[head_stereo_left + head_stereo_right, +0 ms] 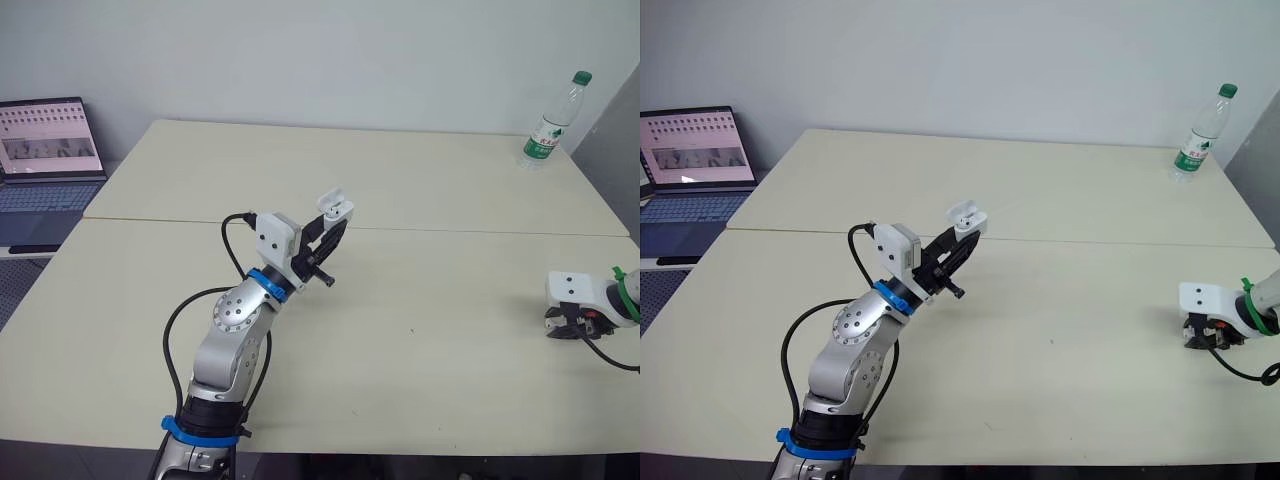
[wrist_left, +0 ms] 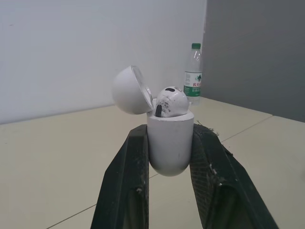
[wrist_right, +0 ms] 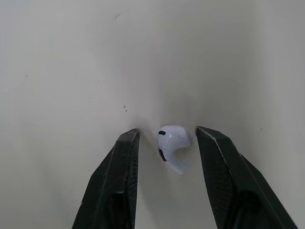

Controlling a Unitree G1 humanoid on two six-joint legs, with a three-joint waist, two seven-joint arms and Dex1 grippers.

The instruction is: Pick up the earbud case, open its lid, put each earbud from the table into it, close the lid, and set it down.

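My left gripper (image 1: 330,225) is raised above the middle of the table, shut on the white earbud case (image 2: 170,143). The case's lid (image 2: 130,89) is hinged open, and one white earbud (image 2: 171,101) sits in its top. At the table's right edge my right gripper (image 3: 167,138) points down at the surface, open. A second white earbud (image 3: 172,143) lies on the table between its two fingers (image 3: 119,167), touching neither.
A clear water bottle (image 1: 553,122) with a green cap stands at the far right corner. An open laptop (image 1: 48,150) sits off the table's far left. A seam (image 1: 480,232) runs across the cream table.
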